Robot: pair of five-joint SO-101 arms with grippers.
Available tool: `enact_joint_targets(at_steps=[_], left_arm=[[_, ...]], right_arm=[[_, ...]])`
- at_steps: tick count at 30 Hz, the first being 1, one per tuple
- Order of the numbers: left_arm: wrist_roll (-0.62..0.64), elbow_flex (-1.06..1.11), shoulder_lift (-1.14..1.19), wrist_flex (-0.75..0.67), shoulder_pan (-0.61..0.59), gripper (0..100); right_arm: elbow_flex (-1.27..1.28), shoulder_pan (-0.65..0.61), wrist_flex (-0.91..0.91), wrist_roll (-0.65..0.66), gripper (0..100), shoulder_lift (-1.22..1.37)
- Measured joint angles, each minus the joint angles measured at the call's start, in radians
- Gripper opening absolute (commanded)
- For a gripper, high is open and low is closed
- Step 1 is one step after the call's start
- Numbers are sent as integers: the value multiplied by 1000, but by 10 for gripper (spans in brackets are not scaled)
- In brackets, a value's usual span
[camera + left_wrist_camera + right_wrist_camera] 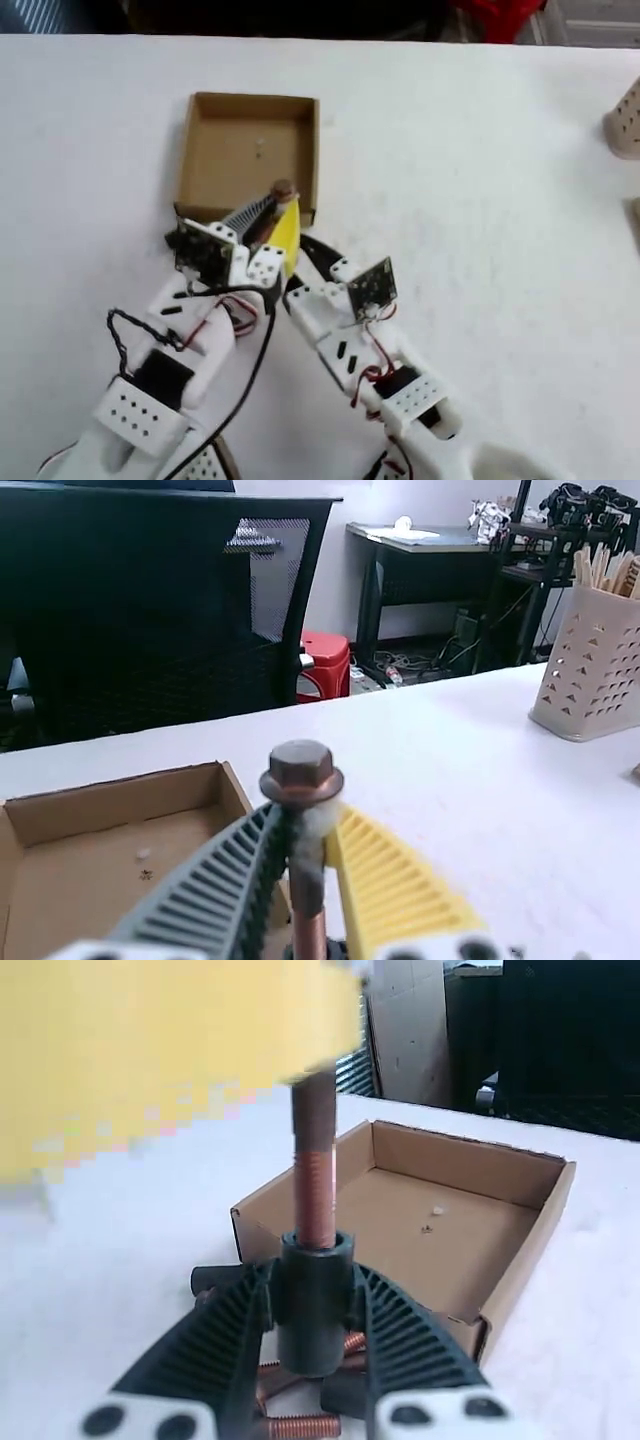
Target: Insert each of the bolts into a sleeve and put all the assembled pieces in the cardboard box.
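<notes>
My left gripper (pixel 275 208), with one grey and one yellow finger, is shut on a copper bolt (pixel 302 773) held upright, hex head on top, at the near edge of the cardboard box (pixel 250 101). Right beneath it, my right gripper (pixel 313 1285) with black fingers is shut on a black sleeve (pixel 314 1305). The bolt's threaded shaft (pixel 316 1195) stands in the sleeve's top opening. In the high view the right gripper (pixel 306 256) sits just right of the yellow finger (pixel 287 228). The box (pixel 470 1160) holds only a few crumbs.
Loose copper bolts (pixel 300 1426) and other black sleeves (pixel 214 1280) lie on the white table under the right gripper. A beige perforated holder (pixel 624 122) stands at the table's far right. A black chair (pixel 150 600) is beyond the table.
</notes>
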Motion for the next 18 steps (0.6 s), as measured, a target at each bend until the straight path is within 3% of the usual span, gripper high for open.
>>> enact_joint_targets(at_steps=[7, 18], left_arm=[[-2, -2, 23, -6, -2, 23], [0, -64, 293, -72, -2, 24]], right_arm=[[0, 0, 0, 0, 15, -5], [0, 6, 3, -2, 15, 0]])
